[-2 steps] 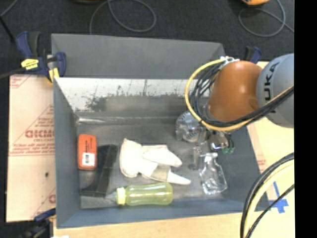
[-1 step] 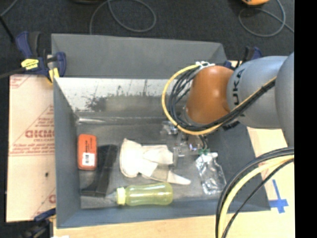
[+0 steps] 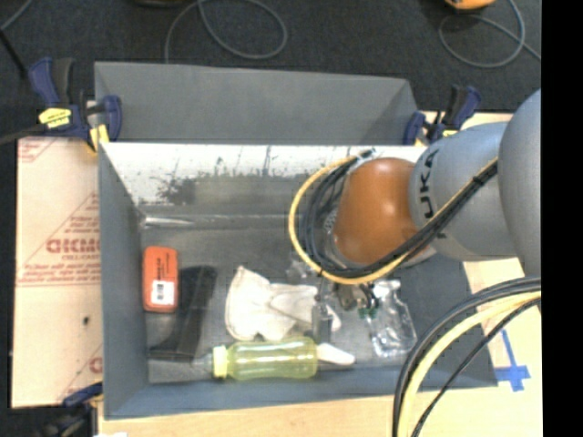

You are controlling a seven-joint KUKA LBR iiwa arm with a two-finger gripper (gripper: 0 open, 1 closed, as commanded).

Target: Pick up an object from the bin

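Camera view puts my gripper (image 3: 344,309) low in the right middle of the bin (image 3: 123,271), tucked under my orange cover (image 3: 373,209). It sits at the right edge of the crumpled white cloth (image 3: 260,303) and just left of a clear plastic piece (image 3: 392,321). The cover hides most of it, so I cannot tell how far open it is, or whether it has anything in it. Nothing shows plainly in my grasp.

These two things are the nearest to me, and both look awkward. The cloth is soft and bunched, so I judge I could pinch a single fold that slides out once I lift. The plastic piece lies so close that a closing move might nip its edge as well, or shove it against the right wall.

The yellow-green bottle (image 3: 269,360) lies on its side along the near wall, touching the cloth's lower edge. If the cloth drags, the bottle may roll or come along with it.

The orange block (image 3: 159,279) and the black slab (image 3: 189,317) beside it lie well apart at the left, out of harm's way.
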